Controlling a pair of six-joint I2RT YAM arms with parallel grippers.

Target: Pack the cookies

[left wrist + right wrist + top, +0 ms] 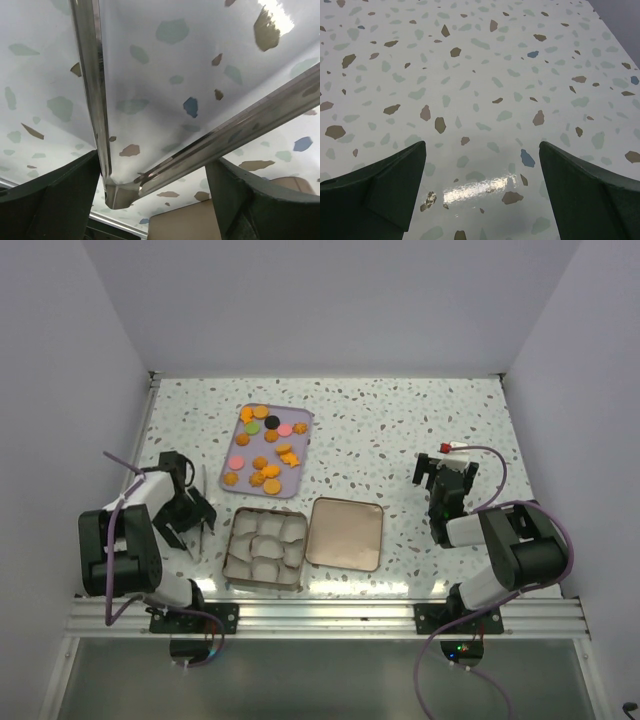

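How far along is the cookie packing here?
Done: the tin stands open, its lid beside it, paper cups looking empty. Under way: the left gripper is closing around tongs with nothing between them. Left: the cookies all lie on the lilac tray. The right gripper is open over bare table.

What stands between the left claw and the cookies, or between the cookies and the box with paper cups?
Nothing visible does. The left claw, open around metal tongs, has only table surface between it and the cookies on the lilac tray. The open box lies beside the tray, its lid set aside.
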